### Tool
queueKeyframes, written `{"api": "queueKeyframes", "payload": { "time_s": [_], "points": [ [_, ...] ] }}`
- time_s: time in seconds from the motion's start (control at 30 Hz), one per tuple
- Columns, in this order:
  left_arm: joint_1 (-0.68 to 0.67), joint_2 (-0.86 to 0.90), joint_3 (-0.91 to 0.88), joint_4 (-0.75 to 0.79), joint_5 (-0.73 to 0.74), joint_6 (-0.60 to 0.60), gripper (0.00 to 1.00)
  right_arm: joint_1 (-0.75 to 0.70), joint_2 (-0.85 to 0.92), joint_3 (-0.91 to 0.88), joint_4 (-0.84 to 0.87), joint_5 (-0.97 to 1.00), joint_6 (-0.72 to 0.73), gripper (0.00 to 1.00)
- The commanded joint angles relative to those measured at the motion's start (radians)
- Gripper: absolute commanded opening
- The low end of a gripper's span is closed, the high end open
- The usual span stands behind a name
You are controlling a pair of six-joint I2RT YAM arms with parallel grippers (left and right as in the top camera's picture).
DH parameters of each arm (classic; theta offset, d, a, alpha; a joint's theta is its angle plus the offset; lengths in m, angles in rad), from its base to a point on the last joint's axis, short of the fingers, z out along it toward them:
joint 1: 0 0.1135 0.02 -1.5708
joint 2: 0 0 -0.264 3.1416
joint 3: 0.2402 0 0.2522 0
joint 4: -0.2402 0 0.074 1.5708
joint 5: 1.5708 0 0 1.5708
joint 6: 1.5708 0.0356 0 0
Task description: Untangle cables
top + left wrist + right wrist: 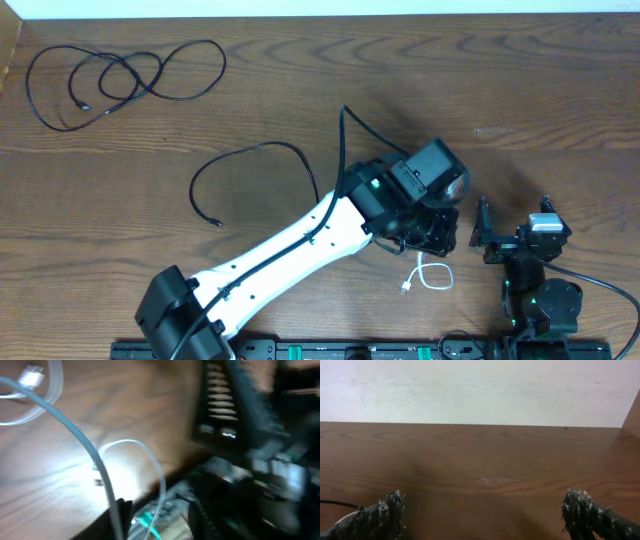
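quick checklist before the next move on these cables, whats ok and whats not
1. Right claw open and empty: ok, only bare table between its fingers.
2. Left claw open or shut: partly open; cannot tell whether it is still moving, its wrist view is blurred.
3. White cable apart from the black ones: ok, it lies alone just below the left claw.
4. White cable free of the left claw: cannot tell, one end runs up to the claw.
5. Black coil untangled: not ok, its loops cross each other at the far left.
6. Middle black cable clear of the left arm: not ok, it runs under the arm.
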Motion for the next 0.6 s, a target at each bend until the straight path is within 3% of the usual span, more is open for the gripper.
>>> {"api": "queueKeyframes", "payload": {
  "time_s": [0.0,0.1,0.33,0.57],
  "points": [
    [0.001,-0.012,0.009,-0.032,-0.203,0.018,0.52,0.012,-0.003,-0.002,-0.005,0.001,0.014,0.99],
    [0.001,-0.012,0.009,-0.033,-0.211,0.031,0.75,0.012,-0.003,-0.002,-0.005,0.001,0.014,0.99],
    [0.013,-0.013,0.009,-0.039,-0.232,0.032,0.79,0.012,-0.003,-0.002,-0.005,0.001,0.014,0.99],
    [0.013,-0.016,0.009,-0.054,-0.229,0.032,0.10,0.012,-0.003,-0.002,-0.005,0.001,0.014,0.99]
  ]
}}
